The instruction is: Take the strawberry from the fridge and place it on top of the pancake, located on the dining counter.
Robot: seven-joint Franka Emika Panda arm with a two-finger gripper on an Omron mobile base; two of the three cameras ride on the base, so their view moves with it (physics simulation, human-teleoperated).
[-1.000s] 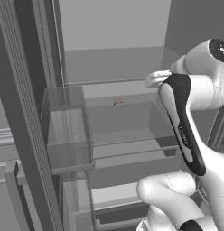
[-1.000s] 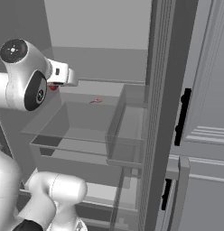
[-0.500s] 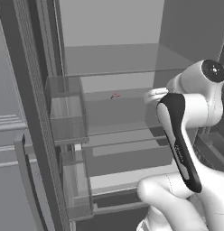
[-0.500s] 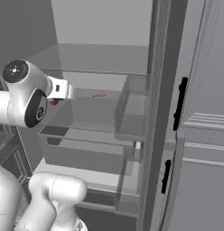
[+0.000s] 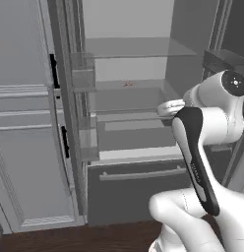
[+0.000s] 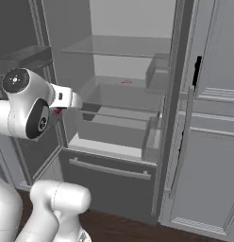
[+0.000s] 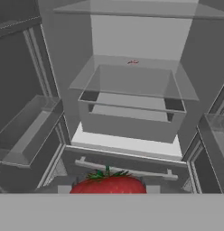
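Note:
The strawberry (image 7: 108,184), bright red with green leaves, sits at the bottom middle of the hand view, close to the camera. A red speck of the strawberry (image 6: 56,111) shows under the white hand in the right base view. My gripper (image 6: 57,108) is shut on it, fingers hidden. The hand is out in front of the open fridge (image 5: 129,29), whose light grey interior (image 7: 136,36) has glass shelves. A small pale pink item (image 7: 132,62) lies on the middle shelf (image 5: 127,84). The pancake and the dining counter are out of view.
A clear drawer (image 7: 132,113) sticks out under the middle shelf, and a lower drawer with a bar handle (image 5: 141,173) sits below it. Door bins (image 7: 28,135) hang on the open doors at both sides. Panelled grey cabinets (image 5: 25,147) (image 6: 213,165) flank the fridge.
Both base views have drawn back from the fridge, so the base has backed away. The hand has come out of the shelf space with the strawberry in it.

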